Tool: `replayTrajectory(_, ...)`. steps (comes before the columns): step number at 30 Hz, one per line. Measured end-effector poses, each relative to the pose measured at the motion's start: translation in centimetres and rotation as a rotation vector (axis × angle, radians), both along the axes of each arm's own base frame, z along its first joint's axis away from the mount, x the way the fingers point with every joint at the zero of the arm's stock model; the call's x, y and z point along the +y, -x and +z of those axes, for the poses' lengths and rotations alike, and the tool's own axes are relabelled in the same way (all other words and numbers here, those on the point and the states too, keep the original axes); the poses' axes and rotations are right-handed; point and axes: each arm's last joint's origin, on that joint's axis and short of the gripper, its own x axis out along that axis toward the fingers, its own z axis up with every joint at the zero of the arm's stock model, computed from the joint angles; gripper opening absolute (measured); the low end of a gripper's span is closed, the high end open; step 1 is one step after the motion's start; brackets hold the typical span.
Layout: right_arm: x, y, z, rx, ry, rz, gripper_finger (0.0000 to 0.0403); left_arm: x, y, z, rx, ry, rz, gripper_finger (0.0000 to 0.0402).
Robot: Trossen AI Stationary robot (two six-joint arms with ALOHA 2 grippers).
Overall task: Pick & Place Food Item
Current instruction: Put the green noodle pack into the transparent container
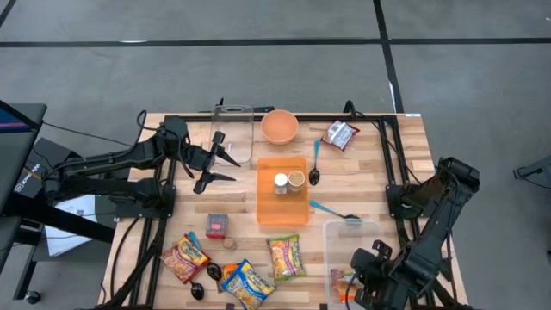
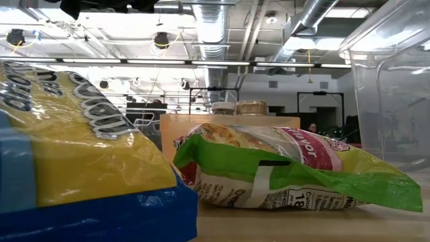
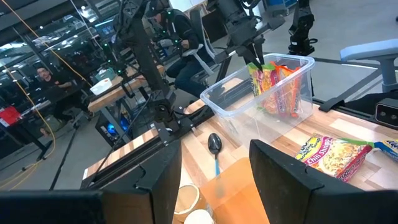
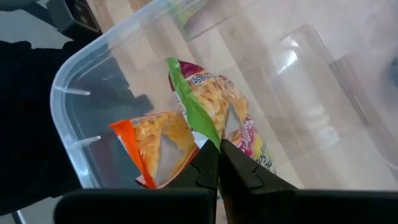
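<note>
Over the clear bin (image 1: 351,258) at the table's near right corner, the right gripper (image 4: 219,163) is pinched shut on the green-edged noodle packet (image 4: 214,112), dangling it inside beside an orange packet (image 4: 155,146) already there. To finish well, I'd lower it until the packet rests on the bin floor, then part the fingers and lift straight up (no dragging the wall). The left gripper (image 1: 225,164) hovers partly open, holding nothing, beside the orange tray (image 1: 269,211), well apart from the bin.
</note>
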Motion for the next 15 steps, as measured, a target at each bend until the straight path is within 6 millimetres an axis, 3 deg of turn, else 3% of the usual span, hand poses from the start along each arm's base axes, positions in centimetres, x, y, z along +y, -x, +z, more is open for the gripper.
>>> replayTrajectory(7,0.6,-0.3,-1.5,0.109,-0.004,0.024,0.0,0.0,0.0,0.0,0.002,0.001,0.0,0.0182)
replayTrajectory(15,1.0,-0.2,-1.8,0.106,-0.006,0.032,0.0002,0.0,0.0,0.0,0.001,0.0,0.0,0.0182)
